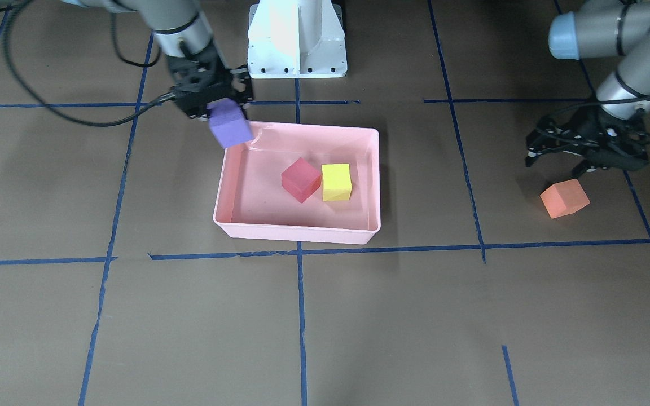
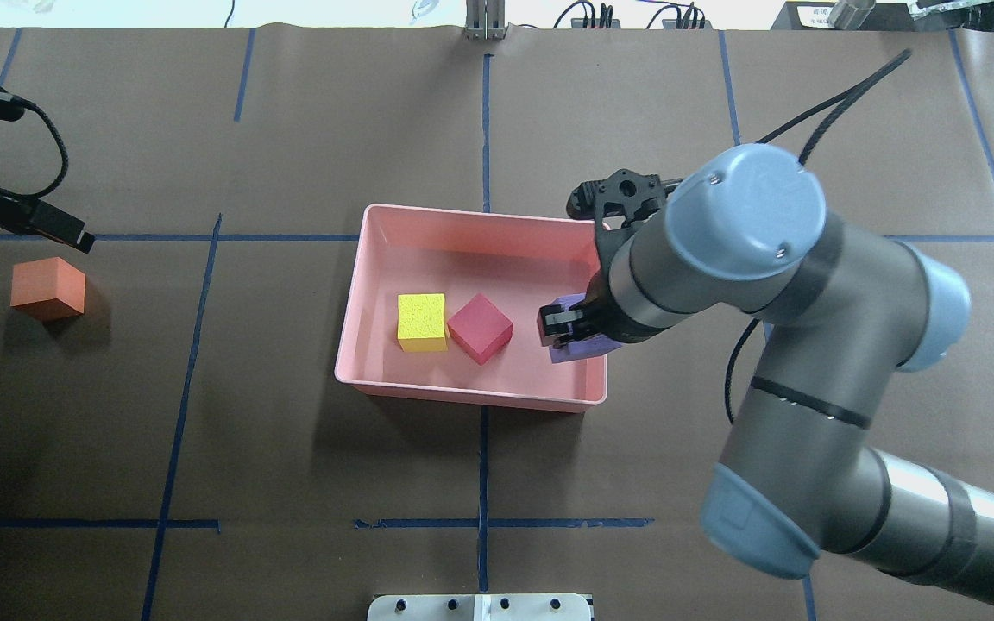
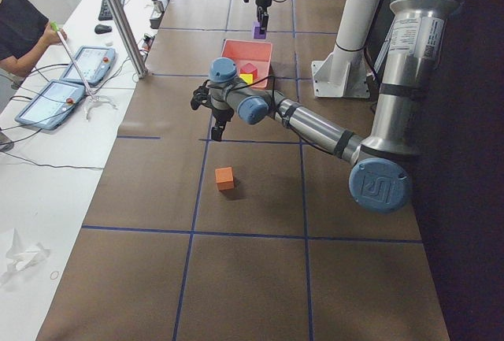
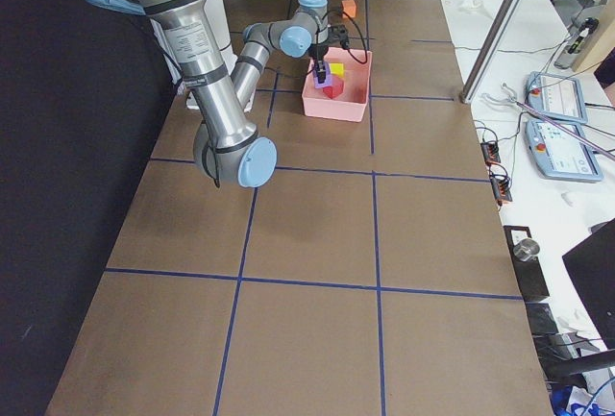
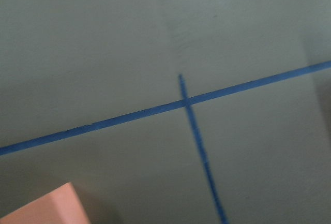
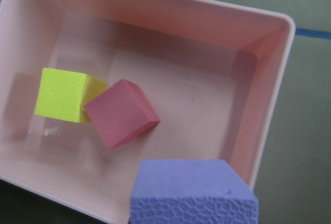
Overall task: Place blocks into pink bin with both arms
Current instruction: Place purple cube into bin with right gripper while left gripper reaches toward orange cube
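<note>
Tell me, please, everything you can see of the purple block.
The purple block is a small matte cube, foam by its look, with a fine pebbled texture on the face nearest the wrist camera. The right claw is shut on it from above, holding it slightly tilted over the pink bin, at the corner on the robot's right, nearest its base. It hangs clear of the red block and the yellow block; only the claw appears to touch it.

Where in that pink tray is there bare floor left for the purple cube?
Bare floor lies between the red cube and the pink bin's short wall nearest the purple cube, and along the long wall farthest from the robot. Crowded: the middle, holding the red and the yellow cube.
</note>
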Controlling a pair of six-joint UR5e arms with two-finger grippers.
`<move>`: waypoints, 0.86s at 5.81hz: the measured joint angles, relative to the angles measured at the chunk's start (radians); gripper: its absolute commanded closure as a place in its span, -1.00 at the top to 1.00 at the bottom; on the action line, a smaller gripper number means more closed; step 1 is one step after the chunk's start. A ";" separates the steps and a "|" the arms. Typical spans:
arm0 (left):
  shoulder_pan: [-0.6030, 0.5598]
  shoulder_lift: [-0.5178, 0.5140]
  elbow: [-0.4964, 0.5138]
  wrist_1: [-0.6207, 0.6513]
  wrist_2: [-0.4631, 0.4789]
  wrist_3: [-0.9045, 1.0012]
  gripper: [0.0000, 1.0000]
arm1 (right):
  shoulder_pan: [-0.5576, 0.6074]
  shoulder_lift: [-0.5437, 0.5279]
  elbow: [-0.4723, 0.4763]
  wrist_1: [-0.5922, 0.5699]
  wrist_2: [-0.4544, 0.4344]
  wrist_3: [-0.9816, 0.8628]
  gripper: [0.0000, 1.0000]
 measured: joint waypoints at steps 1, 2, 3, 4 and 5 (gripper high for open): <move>-0.040 0.006 0.029 0.000 -0.059 0.036 1.00 | -0.035 0.045 -0.060 0.003 -0.032 0.081 -0.85; -0.053 0.007 0.039 0.000 -0.077 0.043 1.00 | -0.051 0.062 -0.093 0.004 -0.048 0.116 -0.85; -0.056 0.008 0.042 0.000 -0.081 0.044 1.00 | -0.059 0.068 -0.117 0.004 -0.063 0.134 -0.69; -0.056 0.008 0.047 0.000 -0.081 0.044 1.00 | -0.068 0.070 -0.137 0.003 -0.080 0.139 -0.56; -0.057 0.008 0.066 0.000 -0.080 0.049 1.00 | -0.081 0.070 -0.154 0.001 -0.096 0.140 0.05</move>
